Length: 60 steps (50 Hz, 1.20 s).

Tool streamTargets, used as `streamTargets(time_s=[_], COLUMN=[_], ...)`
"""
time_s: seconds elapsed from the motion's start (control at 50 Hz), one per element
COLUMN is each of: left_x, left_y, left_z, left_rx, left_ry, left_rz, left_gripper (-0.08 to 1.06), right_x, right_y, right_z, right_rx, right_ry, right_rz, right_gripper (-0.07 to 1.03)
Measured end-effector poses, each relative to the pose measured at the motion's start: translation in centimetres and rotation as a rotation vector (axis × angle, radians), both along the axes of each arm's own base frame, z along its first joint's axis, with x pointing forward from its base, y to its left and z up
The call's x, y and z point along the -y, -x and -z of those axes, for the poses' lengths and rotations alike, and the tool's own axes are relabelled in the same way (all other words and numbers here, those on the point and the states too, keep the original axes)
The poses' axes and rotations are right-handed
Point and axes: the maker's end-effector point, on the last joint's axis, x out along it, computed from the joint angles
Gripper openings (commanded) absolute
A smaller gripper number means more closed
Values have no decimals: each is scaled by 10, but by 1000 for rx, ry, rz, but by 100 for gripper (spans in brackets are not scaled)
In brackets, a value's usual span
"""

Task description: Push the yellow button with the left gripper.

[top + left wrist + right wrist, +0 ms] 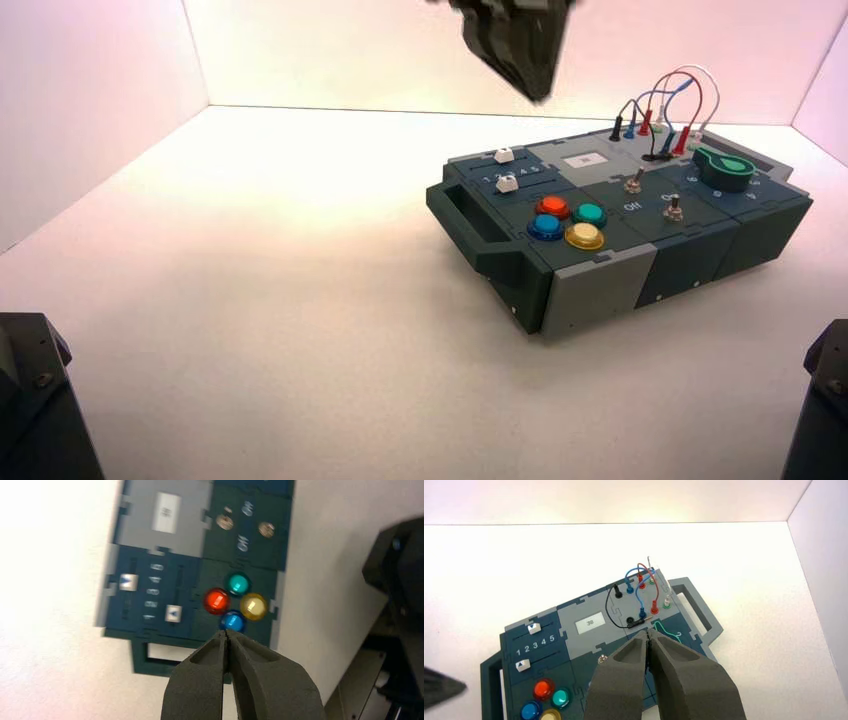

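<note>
The yellow button is the front right one of four domed buttons at the near left of the box. It also shows in the left wrist view and at the edge of the right wrist view. My left gripper hangs high above the box, shut and empty; in its own view its tip lies over the box's handle side, just short of the blue button, well above it. My right gripper is shut and empty, held above the box's middle; the high view does not show it.
Orange-red, teal-green and blue buttons surround the yellow one. Two white sliders, two toggle switches, a green knob and plugged wires fill the rest of the box. White walls enclose the table.
</note>
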Motion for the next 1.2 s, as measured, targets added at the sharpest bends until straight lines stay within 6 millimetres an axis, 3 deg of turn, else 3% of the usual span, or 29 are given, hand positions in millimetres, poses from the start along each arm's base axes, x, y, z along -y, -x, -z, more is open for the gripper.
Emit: streamTargets(time_s=[0.28, 1.2], left_x=[10, 46], left_y=[25, 10], left_z=[32, 68], left_rx=[-30, -39], left_ry=[-101, -167], left_rz=[150, 254], left_gripper=[-3, -3], right_x=[0, 10], right_y=[-1, -2], right_z=[2, 4], right_rx=[-11, -15], right_ry=[-4, -4], right_rz=[4, 53], right_gripper=[-2, -2])
